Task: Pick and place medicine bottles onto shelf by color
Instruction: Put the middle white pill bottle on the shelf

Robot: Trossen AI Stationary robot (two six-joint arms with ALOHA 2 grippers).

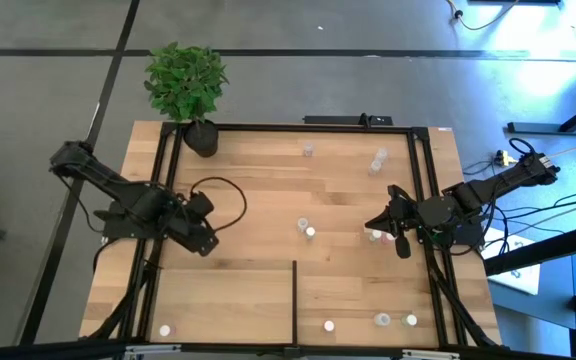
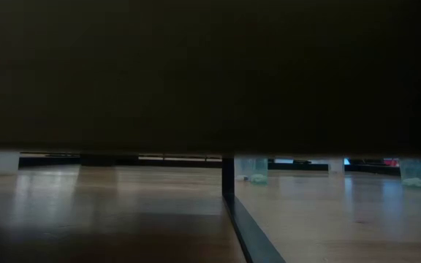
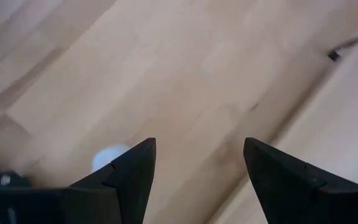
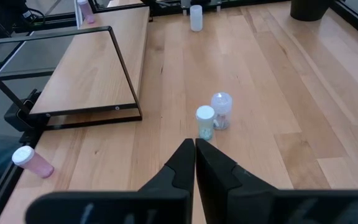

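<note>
The left gripper [image 1: 208,243] at nine o'clock has its jaws spread and empty over bare tabletop [image 1: 258,200]. The right gripper [image 1: 393,228] at three o'clock, jaws pressed together, hovers beside a white-topped pink bottle [image 1: 375,236]; a closed sweep could topple it. The shelf [image 1: 218,300] lies at six o'clock. No legible writing.

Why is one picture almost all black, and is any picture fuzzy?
In the low view a dark out-of-focus mass blocks the upper half, leaving only a strip of shelf and bottle bases. The left wrist view is blurry, its wood soft. The high view has bright bluish glare at right.
</note>
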